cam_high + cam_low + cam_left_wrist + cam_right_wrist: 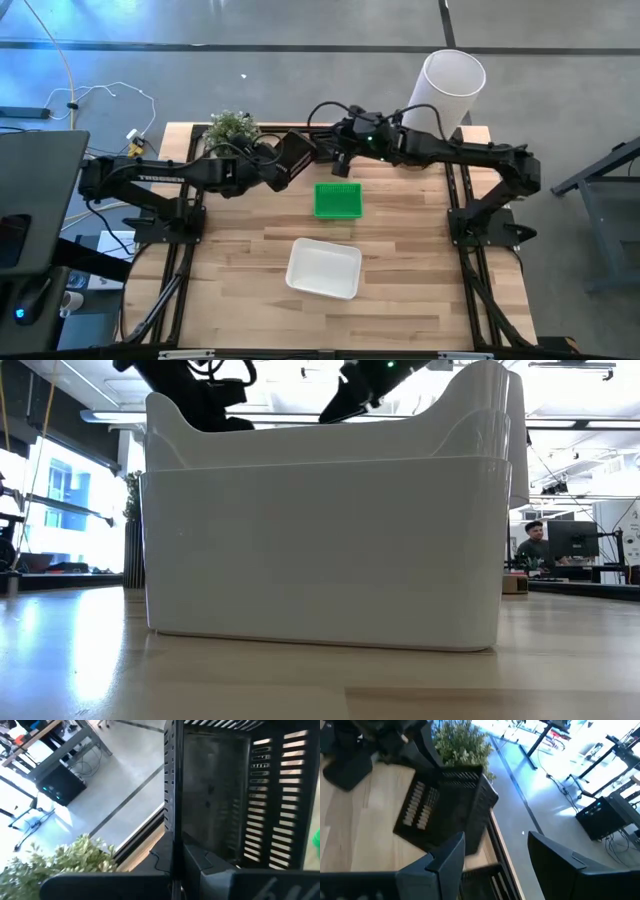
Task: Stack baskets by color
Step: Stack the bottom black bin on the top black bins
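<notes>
My left gripper (272,168) is shut on a black slotted basket (293,155), held in the air at the far middle of the table, beside the potted plant. The same black basket (445,810) shows ahead of my right gripper (495,857), which is open and holds nothing, just right of it in the high view (340,158). A green basket (337,200) rests on its bottom at the table's middle. A white basket (323,267) sits nearer the front edge and fills the low view (320,540). My left gripper has the black basket by one side wall (172,840), which stands edge-on between the fingers. It comes from the table's left, slanting somewhat down. The basket is lifted clear of the table and tilted steeply, its slotted walls (280,795) reaching away from the gripper.
A potted plant (232,128) stands at the far edge behind the left arm. A tall white cylinder lamp (450,85) stands at the far right corner. A person (535,545) sits at a desk in the room beyond. Bare wood lies left and right of the baskets.
</notes>
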Motion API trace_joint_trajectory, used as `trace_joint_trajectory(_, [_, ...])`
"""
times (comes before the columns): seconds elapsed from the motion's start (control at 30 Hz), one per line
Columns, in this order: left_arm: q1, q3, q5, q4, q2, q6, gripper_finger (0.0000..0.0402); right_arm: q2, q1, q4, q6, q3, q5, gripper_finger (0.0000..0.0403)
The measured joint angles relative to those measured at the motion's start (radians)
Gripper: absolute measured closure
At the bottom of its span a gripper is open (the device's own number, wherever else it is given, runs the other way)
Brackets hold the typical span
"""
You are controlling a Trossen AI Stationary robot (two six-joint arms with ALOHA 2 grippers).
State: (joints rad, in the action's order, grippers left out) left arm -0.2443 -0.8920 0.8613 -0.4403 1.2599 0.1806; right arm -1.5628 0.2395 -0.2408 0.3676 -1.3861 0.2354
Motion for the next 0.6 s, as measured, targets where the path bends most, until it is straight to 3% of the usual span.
trace_joint_trajectory(0.43, [0.000, 0.000, 0.040, 0.001, 0.003, -0.001, 0.0401, -0.145, -0.018, 0.193, -0.029, 0.000, 0.002, 0.0199])
trace_joint_trajectory(0.6, [0.000, 0.000, 0.040, 0.001, 0.003, -0.003, 0.0401, -0.176, -0.013, 0.258, -0.027, 0.000, 0.054, 0.0199])
